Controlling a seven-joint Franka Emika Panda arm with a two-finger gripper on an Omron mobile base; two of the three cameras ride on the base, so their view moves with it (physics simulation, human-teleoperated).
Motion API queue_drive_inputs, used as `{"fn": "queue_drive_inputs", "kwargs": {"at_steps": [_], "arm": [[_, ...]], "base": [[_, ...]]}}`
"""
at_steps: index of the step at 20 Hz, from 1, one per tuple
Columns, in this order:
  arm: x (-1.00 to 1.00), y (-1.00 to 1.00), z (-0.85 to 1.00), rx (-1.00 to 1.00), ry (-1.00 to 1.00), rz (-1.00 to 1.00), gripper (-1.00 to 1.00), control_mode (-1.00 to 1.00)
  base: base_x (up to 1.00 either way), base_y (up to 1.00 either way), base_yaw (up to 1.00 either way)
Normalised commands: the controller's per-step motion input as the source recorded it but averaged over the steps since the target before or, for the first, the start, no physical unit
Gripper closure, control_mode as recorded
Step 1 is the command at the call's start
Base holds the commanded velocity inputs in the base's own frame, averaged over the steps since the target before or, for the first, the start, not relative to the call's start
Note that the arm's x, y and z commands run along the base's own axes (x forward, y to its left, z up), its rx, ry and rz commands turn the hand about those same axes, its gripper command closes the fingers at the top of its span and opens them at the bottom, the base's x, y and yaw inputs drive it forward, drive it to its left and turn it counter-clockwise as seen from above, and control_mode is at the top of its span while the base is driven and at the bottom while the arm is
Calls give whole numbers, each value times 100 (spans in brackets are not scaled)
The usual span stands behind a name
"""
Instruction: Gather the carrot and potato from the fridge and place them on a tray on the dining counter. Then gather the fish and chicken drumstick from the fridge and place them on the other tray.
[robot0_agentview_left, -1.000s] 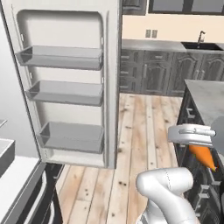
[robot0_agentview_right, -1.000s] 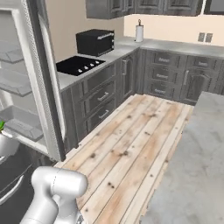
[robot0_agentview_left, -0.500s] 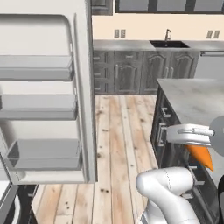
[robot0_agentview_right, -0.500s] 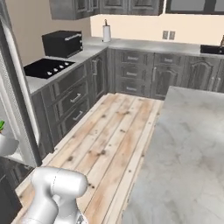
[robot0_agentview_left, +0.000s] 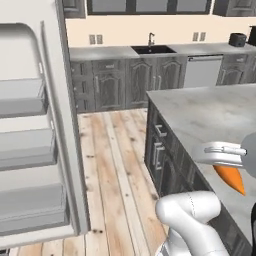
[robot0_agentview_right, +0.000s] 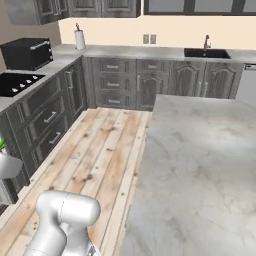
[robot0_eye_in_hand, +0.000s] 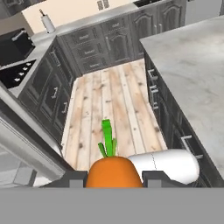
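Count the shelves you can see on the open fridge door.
3, stacked on the door in the left base view: top shelf, middle shelf, bottom shelf. More may lie beyond the frame's left edge.

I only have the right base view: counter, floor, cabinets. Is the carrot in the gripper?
Observer: Yes. In the hand view the carrot sits between the two fingertips, green top pointing away from the hand.
Operator: Where is it relative to the counter?
Observer: In the left base view the gripper holds the carrot with its tip pointing down, against the near part of the counter.
Operator: Is the fridge door shut?
Observer: No. The left base view shows the fridge door standing open with its shelves facing the room.
Operator: Any tray in sight?
Observer: I see none on the part of the counter that shows.
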Motion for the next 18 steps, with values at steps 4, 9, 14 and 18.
{"fn": "queue_drive_inputs", "kwargs": {"at_steps": [4, 9, 14, 18], "arm": [[0, 0, 0, 0, 0, 0, 100, 100], [0, 0, 0, 0, 0, 0, 100, 100], [0, 0, 0, 0, 0, 0, 100, 100], [0, 0, 0, 0, 0, 0, 100, 100]], "base": [[4, -53, -39], [21, -27, -28], [8, -47, -24], [0, -76, -29]]}}
